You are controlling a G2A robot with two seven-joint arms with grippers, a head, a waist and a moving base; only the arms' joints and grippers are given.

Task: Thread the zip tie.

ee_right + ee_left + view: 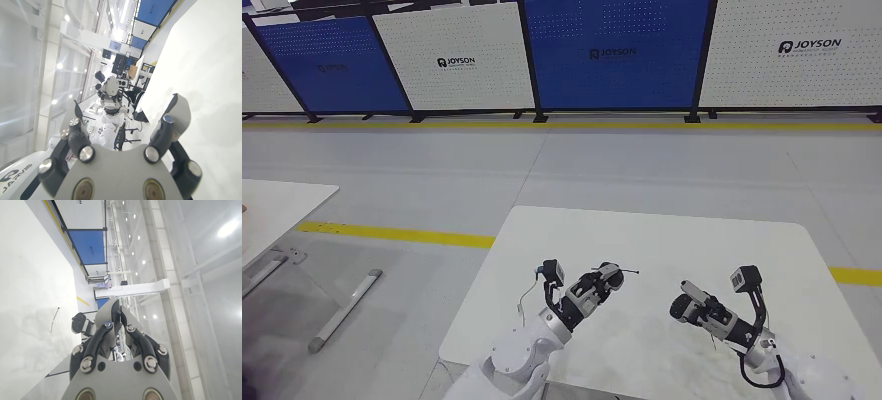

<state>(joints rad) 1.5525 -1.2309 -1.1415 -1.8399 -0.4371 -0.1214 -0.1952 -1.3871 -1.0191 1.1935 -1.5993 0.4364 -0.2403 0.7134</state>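
Zip tie clamped in left gripper, end pointed toward right gripper (fingers spread, nothing held), above table. Threading judged not yet begun. Next: free end to be grasped and aligned with head slot.

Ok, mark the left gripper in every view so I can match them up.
Top view: the left gripper is over the table, left of its middle, facing the right gripper.
Left wrist view: close in the foreground, shut on the zip tie, with the table beside it.
Right wrist view: farther off, against the room, beside the table's edge.
Shared landmark: the white table.
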